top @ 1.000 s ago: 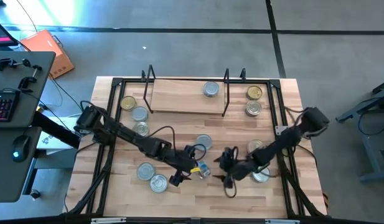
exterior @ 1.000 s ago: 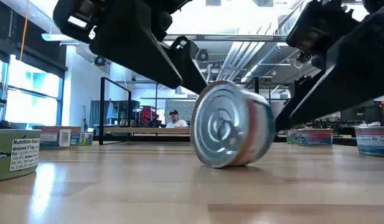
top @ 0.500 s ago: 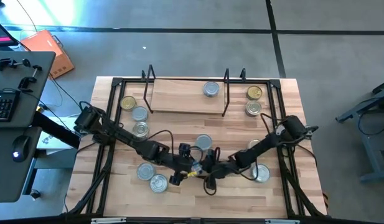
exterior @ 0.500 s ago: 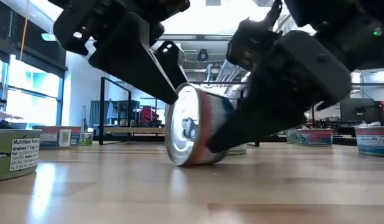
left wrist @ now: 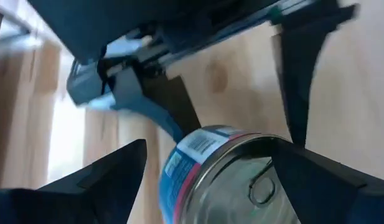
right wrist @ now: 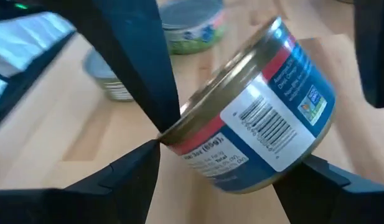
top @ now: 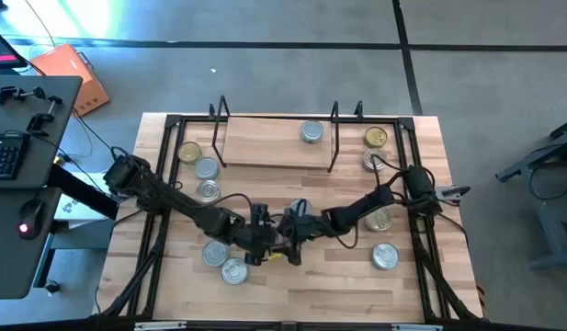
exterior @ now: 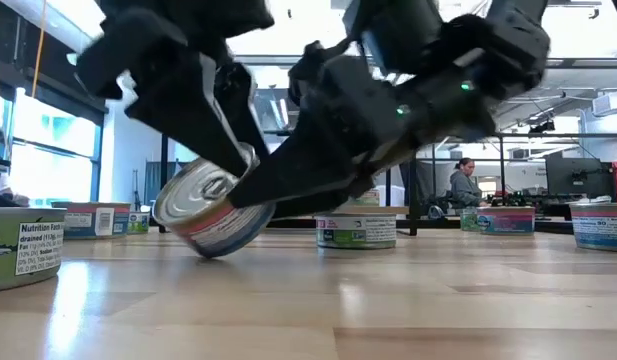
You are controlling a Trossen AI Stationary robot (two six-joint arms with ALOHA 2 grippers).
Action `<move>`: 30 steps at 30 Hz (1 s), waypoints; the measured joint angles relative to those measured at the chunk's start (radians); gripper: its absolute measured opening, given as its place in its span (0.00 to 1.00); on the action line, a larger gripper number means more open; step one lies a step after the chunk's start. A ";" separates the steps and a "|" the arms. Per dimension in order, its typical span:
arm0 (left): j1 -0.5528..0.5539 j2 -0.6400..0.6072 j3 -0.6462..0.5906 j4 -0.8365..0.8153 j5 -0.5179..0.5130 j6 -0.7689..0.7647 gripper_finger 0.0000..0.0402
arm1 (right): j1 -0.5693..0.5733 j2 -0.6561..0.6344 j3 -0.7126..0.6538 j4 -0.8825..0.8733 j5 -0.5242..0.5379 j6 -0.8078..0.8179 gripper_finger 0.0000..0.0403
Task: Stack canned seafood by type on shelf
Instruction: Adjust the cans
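- Blue-and-red tin [right wrist: 254, 118]: tilted on its edge on the wooden surface [top: 292, 294], near the front centre, silver pull-tab top [exterior: 203, 190] turned up and sideways; sits between both tools.
- Right tool [top: 292, 232]: reaches in from the right, fingers [right wrist: 126, 171] set on either side of the tilted tin's label wall, closed on it.
- Left tool [top: 262, 241]: comes in from the left, fingers [left wrist: 104, 174] spread wide, flanking the same tin's top without gripping it.
- Shelf [top: 265, 145]: at the back of the surface, light board with black wire uprights; one silver-topped tin [top: 311, 132] stands on it.
- Other tins: gold-topped ones at back left [top: 188, 153] and back right [top: 376, 138], beside the shelf; silver-topped ones loose front left [top: 233, 270] and front right [top: 385, 256].
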 joint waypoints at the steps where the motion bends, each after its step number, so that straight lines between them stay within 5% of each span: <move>1: 0.007 -0.001 -0.010 -0.008 -0.003 -0.018 0.83 | -0.004 -0.009 0.011 -0.038 0.011 0.004 0.69; 19: 0.066 -0.045 -0.091 -0.008 0.085 -0.128 0.81 | 0.053 -0.167 0.047 -0.438 0.165 0.042 0.69; 30: 0.149 -0.194 -0.090 -0.096 0.257 -0.174 0.43 | 0.173 -0.263 0.047 -0.608 0.359 0.088 0.69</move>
